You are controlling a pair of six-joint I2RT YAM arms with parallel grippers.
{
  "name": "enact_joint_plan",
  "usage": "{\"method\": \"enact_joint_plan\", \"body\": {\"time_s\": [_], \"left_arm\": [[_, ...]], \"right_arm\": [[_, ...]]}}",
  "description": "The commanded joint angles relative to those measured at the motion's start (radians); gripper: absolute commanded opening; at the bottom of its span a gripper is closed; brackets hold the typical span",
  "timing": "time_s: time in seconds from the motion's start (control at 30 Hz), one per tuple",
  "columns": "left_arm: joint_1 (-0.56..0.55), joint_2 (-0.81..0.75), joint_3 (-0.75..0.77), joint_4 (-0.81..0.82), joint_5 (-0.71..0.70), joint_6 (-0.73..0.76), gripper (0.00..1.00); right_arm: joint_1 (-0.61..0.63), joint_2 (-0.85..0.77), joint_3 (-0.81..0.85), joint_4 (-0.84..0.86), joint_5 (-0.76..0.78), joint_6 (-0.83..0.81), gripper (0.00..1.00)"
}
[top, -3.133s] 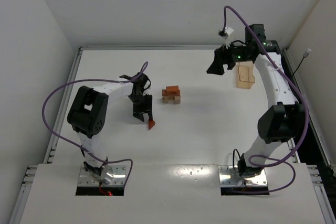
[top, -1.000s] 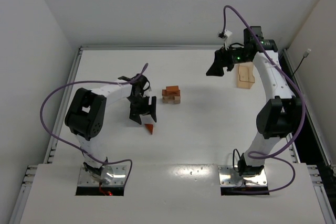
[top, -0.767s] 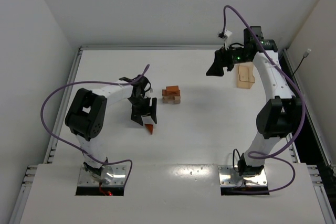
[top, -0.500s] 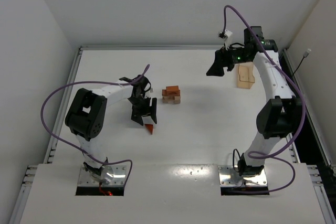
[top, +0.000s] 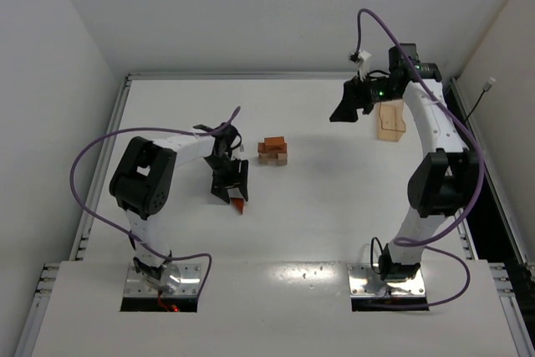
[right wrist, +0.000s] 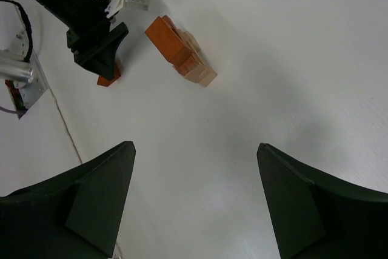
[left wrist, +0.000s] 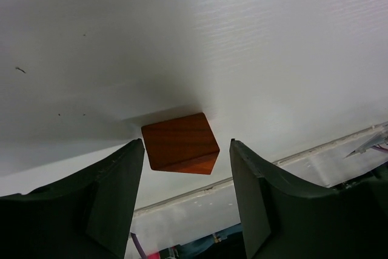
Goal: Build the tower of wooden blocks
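The wood block tower (top: 272, 151) stands mid-table, tan pieces below and reddish-brown ones on top; it also shows in the right wrist view (right wrist: 180, 51). A loose reddish-brown triangular block (top: 238, 205) lies on the table to its lower left. My left gripper (top: 233, 192) is open right over that block, and in the left wrist view the block (left wrist: 180, 150) lies between the two fingers, close to the left finger (left wrist: 115, 195). My right gripper (top: 344, 109) is open and empty, held high at the back right; its wrist view (right wrist: 194, 150) shows bare table between the fingers.
A flat light-tan wooden tray (top: 389, 120) lies at the back right, just beside the right arm's wrist. Purple cables loop off both arms. White walls close in the table at the left, back and right.
The left gripper let the triangular block drop onto the table, opened, then came down over it so the block sits between the fingers. The right arm sank slightly.
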Motion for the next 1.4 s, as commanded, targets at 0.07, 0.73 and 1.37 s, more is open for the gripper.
{"method": "enact_joint_plan", "body": {"time_s": [0.07,0.73,1.37], "left_arm": [[-0.006,0.021,0.034,-0.002,-0.003,-0.004,0.52],[-0.033,-0.131,0.017,0.165,-0.012,-0.03,0.0],[0.014,-0.679,-0.165,0.744,0.036,-0.226,0.0]], "right_arm": [[-0.016,0.006,0.04,-0.008,-0.06,-0.043,0.79],[-0.025,0.015,0.008,-0.045,-0.22,-0.063,0.73],[0.139,-0.106,0.057,-0.13,-0.407,-0.295,0.71]]}}
